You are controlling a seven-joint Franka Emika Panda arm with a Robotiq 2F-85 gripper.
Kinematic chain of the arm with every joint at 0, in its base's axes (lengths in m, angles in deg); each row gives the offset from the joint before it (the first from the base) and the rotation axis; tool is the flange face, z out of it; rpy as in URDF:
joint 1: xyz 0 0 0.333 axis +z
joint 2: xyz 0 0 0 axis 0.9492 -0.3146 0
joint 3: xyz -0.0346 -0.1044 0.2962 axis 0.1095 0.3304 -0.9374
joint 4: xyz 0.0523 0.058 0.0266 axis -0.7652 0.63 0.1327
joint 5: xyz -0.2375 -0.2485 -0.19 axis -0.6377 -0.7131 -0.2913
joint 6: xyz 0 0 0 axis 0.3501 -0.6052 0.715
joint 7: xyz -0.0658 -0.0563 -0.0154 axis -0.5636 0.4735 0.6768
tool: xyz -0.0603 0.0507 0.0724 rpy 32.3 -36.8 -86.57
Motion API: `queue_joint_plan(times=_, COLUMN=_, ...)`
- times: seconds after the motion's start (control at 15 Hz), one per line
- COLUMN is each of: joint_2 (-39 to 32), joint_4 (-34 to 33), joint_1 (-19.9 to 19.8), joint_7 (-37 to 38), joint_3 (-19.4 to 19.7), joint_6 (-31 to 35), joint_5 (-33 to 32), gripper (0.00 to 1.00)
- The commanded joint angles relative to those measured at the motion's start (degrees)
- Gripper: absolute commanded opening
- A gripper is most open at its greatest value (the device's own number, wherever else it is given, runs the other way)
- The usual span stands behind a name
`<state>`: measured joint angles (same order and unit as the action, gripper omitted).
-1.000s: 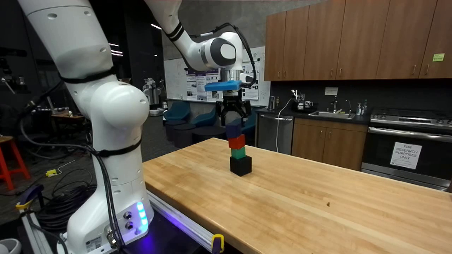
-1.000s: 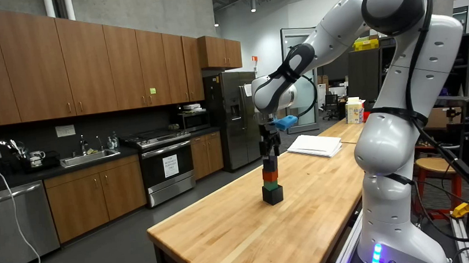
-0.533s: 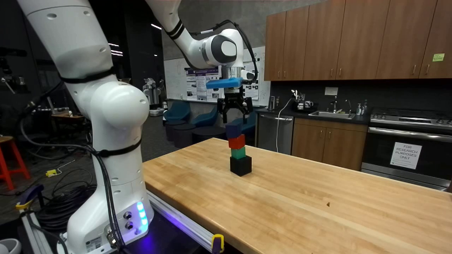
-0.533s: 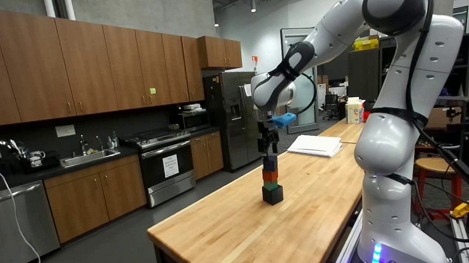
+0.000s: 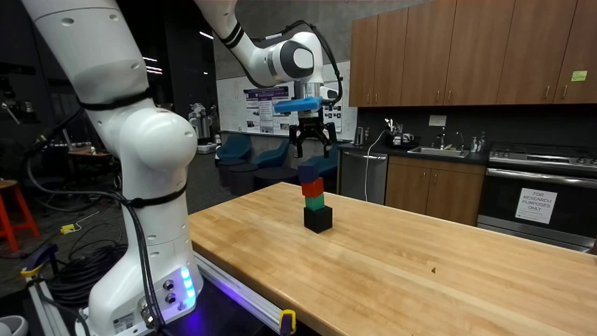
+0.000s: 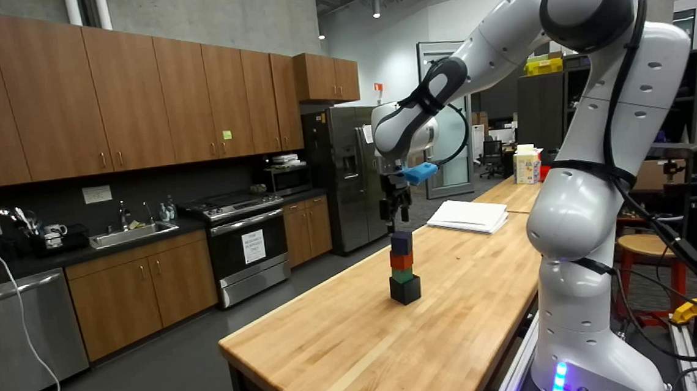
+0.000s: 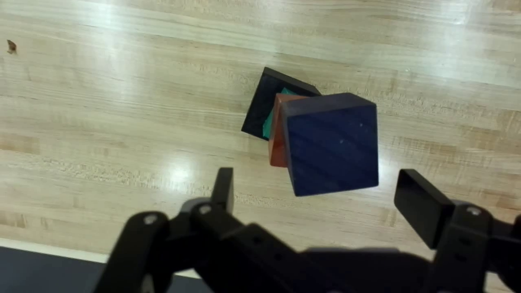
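The end effector [image 5: 312, 150] hangs just above the dark blue cube [image 7: 333, 150], jaws spread wide and gripping nothing, leaving it supported only from below. It sits off-centre on the red cube [image 5: 313, 188], which rests on the green cube [image 5: 315, 202]; the wider black cube [image 5: 318, 220] underneath presumably gives them a steady foot on the wooden desk [image 5: 396, 261].

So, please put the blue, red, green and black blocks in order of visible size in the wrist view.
1. blue block
2. black block
3. red block
4. green block
Blue is nearest the camera; others are partly hidden.
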<state>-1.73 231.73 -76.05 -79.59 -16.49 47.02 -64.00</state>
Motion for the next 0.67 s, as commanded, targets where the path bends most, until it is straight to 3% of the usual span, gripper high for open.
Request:
queue_joint_plan(times=0.0, joint_2=1.4, joint_4=-0.8, joint_1=-0.1, joint_7=0.9, joint_3=-0.6, joint_6=-2.3, joint_5=-0.6, gripper=1.00)
queue_joint_plan(times=0.6, joint_2=2.7, joint_4=-4.6, joint_1=0.1, joint_7=2.1, joint_3=-1.2, joint_6=-9.2, joint_5=-0.2, gripper=1.00)
